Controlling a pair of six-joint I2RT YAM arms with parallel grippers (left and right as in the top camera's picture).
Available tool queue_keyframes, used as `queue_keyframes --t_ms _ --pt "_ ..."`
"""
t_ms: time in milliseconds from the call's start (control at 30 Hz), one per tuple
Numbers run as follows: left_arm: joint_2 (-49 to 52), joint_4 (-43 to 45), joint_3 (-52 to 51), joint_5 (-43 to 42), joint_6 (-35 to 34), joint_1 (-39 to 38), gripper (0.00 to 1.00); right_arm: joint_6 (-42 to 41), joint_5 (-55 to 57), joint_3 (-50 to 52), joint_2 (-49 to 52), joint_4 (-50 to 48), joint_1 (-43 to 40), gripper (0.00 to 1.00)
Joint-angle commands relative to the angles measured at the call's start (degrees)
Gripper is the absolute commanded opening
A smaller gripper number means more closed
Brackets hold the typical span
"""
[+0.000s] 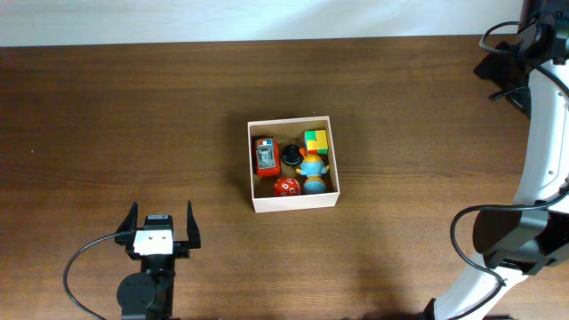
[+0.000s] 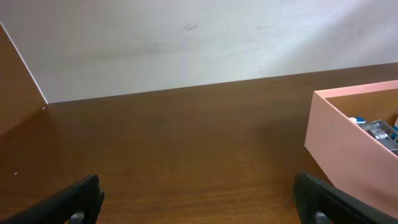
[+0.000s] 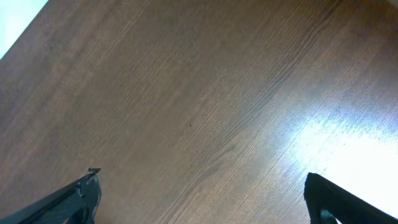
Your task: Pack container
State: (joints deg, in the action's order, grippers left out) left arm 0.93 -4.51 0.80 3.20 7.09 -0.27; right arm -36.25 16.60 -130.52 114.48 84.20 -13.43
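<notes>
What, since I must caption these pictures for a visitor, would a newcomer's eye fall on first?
The white-walled container stands out at the middle of the dark wooden table. It holds bright toys: a red-and-grey toy, a yellow-green cube, a red ball and a blue-orange figure. Next comes the left pincer, open and empty, below and left of the container in the overhead view.

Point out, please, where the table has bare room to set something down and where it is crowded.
Bare table spreads left of the container, between it and the left gripper, and right of it toward the right arm. Only the container's inside is crowded: toys nearly fill it.
</notes>
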Motion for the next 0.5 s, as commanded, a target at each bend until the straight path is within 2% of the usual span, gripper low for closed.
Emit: queue_keyframes --t_ms 0,467 --pt "-0.63 -0.09 -0.28 -0.55 1.6 -0.22 0.99 -0.68 0.35 -1.05 -0.66 0.04 -0.11 0.99" --pt "-0.63 -0.09 -0.28 -0.9 1.6 -0.22 0.99 -0.68 0.35 -1.05 -0.66 0.04 -0.11 0.99"
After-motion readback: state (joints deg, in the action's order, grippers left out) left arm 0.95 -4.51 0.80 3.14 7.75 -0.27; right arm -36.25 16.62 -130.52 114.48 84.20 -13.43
